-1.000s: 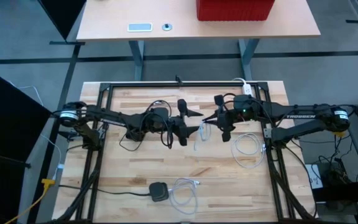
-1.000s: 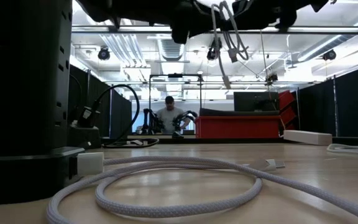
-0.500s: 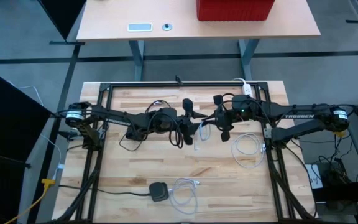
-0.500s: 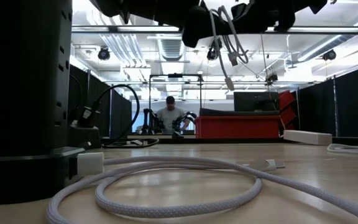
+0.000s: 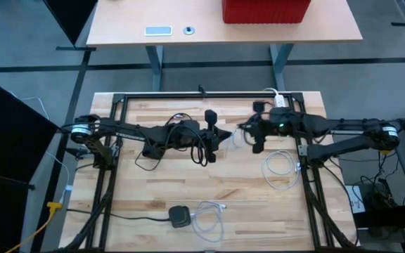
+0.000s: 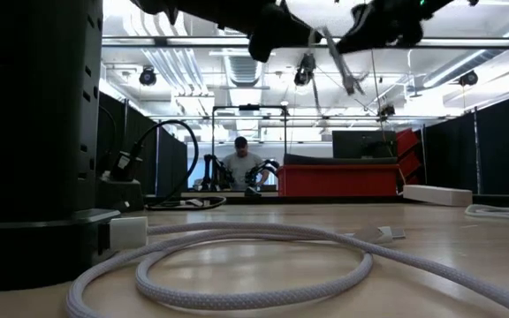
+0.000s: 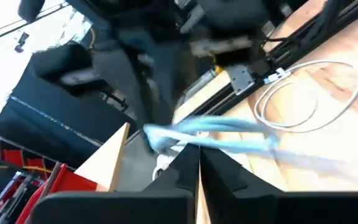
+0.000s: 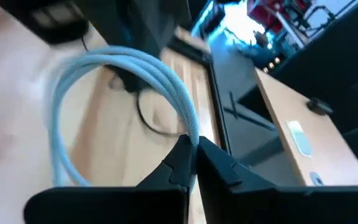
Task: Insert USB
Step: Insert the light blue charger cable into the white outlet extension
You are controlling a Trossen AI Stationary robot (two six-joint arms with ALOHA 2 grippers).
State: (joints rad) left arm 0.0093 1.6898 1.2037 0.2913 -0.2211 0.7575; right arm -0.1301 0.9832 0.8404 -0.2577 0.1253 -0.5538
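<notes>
A: Biggest first. Table (image 5: 153,204) was light wood w/ a black frame rail round the work area. Both arms reached in from the sides and met near the middle, up off the surface.

B: Left arm?

A: Left gripper (image 5: 214,135) sat just right of centre. Wrist view showed its fingers (image 7: 185,171) pressed together on the pale cable (image 7: 210,134), which ran across right at the tips. Prob. so one end stays steady while the other hand works.

B: And the right?

A: Right gripper (image 5: 248,133) faced it, just beside it. Fingers (image 8: 188,152) pinched together on the same cable; a loop of it curved out ahead of the tips. Looked like a two-hand hold in the air, to line the plug up.

B: So where's the USB end itself?

A: Couldn't make out the plug up there; too blurred. Cable hung between the two grippers, clear of the table.

B: Anything else down there?

A: Dark charger block (image 5: 180,215) near the front edge w/ a white cable coil (image 5: 208,216) touching it, prob. the port side. Another white coil (image 5: 281,169) lay below the right arm.
</notes>
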